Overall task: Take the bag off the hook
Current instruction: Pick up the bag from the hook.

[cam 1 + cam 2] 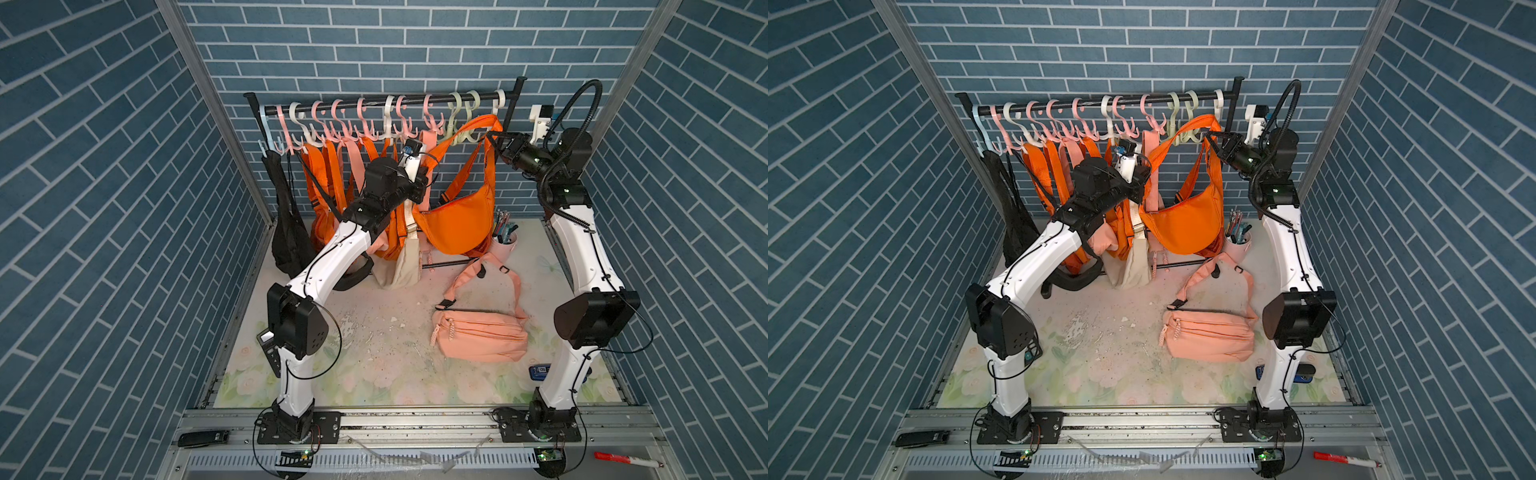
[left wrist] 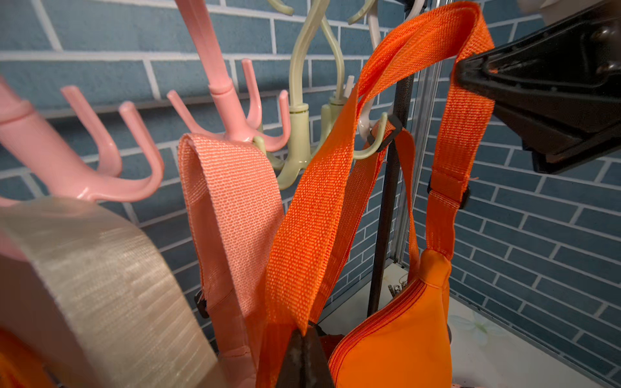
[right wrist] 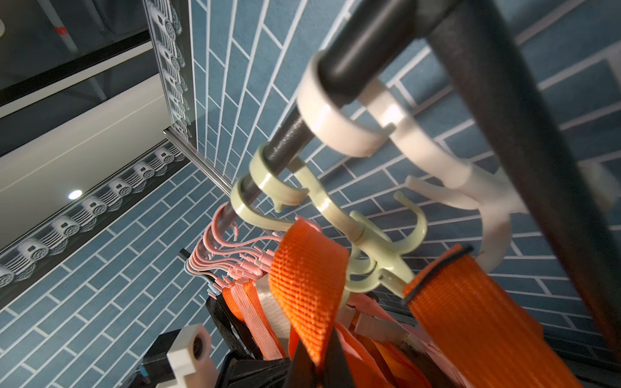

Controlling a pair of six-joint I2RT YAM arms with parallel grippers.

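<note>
While the left gripper (image 2: 304,332) and right gripper (image 3: 317,356) each pinch its strap (image 2: 322,188) shut, the orange bag (image 1: 457,224) hangs below, between them, near the green hook (image 2: 369,149).

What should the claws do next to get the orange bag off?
Probably lift a little and pull forward. The left claw and right claw are both shut on the orange woven strap, but its black buckle seems caught on a prong of the pale green plastic hook.
</note>
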